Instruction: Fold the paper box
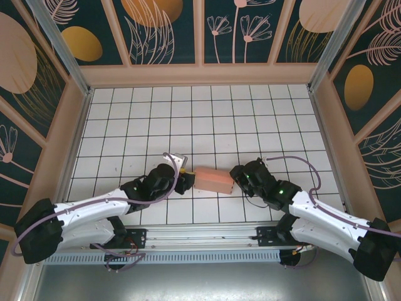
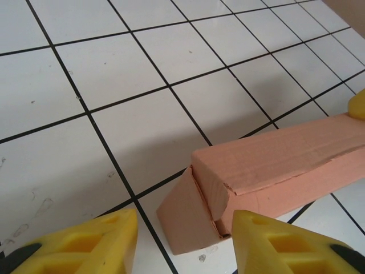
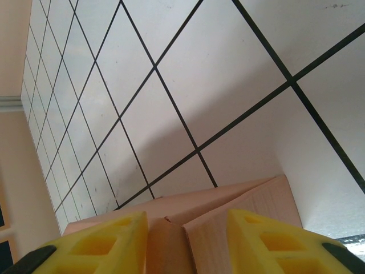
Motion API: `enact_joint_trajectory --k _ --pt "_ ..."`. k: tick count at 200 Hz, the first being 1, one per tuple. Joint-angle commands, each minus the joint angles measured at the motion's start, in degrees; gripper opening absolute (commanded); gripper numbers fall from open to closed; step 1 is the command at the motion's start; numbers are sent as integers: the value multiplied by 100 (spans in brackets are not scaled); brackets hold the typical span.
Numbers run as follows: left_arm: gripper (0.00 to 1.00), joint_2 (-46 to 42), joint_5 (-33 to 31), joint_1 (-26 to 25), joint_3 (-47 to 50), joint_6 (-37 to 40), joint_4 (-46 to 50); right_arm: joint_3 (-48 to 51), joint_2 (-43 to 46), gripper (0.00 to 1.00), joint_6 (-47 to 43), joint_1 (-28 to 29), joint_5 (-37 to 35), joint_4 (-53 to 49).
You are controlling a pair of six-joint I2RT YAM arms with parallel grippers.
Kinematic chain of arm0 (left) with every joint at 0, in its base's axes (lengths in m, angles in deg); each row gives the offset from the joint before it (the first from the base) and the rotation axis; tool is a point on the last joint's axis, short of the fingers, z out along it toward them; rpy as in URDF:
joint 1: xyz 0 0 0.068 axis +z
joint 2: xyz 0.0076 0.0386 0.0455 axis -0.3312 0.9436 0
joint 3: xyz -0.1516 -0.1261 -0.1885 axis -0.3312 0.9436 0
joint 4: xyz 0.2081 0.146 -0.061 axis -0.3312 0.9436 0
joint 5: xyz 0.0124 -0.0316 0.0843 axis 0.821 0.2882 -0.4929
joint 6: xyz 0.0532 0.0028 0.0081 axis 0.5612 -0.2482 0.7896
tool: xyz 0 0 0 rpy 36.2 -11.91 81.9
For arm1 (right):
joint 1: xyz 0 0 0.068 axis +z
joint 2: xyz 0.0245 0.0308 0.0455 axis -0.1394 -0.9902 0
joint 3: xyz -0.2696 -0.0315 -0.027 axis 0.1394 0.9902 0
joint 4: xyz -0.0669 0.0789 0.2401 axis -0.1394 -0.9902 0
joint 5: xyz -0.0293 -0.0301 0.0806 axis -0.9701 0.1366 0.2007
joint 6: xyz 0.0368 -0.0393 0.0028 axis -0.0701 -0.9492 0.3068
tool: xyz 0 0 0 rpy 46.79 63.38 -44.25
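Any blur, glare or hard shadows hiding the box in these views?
Top external: evenly lit, sharp, paper box clear. Left wrist: box crisp, soft shadow on tiles behind it, no glare. Right wrist: box near the lens, slightly soft; broad shadow on tiles.

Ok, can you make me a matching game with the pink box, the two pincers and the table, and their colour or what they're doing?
Things:
1. paper box
2. left pincer
3. right pincer
4. table

Clues:
A. white with black grid lines
B. open, at the box's right end
C. salmon pink
D. open, at the box's left end

Pairs: 1-C, 2-D, 3-B, 4-A
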Motion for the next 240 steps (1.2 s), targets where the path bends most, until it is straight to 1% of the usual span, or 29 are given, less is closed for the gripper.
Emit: enact_joint_trajectory --k 1,8,20,26,40,47,56,65,90,110,143,176,203,221,240 --pt "53 -286 164 -20 -171 -116 270 153 -22 41 59 -9 -209 -221" --pt "57 -392 202 -22 -163 -175 223 161 -22 41 49 -13 -202 -220" --pt "68 -553 144 -24 -160 -368 141 161 -20 41 32 -11 -207 -211" --pt "71 -616 95 -20 -175 -488 92 161 -20 41 23 -8 -202 -211" --pt "83 -693 -340 -11 -253 -888 125 165 -7 42 -7 -12 -194 -191" --pt "85 -698 -434 -3 -274 -1062 92 170 -4 43 -52 -8 -170 -141" --pt "85 -637 -437 15 -330 -1172 14 187 10 44 -99 -8 -142 -67" --pt "83 -490 -483 35 -444 -1310 26 191 -4 44 -126 -10 -123 -34" --pt "77 155 -612 52 -855 -1581 331 169 -24 45 -179 -15 -80 -19" --pt "75 548 -463 46 -908 -1669 239 187 6 45 -181 -17 -99 -54" --pt "74 804 -394 54 -544 -1782 102 205 27 45 -238 -26 -147 -54" --pt "74 1070 -66 49 48 -2057 -374 127 -74 45 -376 -32 -151 -54" --pt "73 1394 39 46 159 -2138 -503 33 -145 45 -504 -55 -154 -71" --pt "69 1548 77 47 97 -2129 -500 -119 -118 46 -762 -52 -158 -74" --pt "62 1574 120 54 75 -2112 -499 -208 -19 52 -1060 -55 -11 -29"
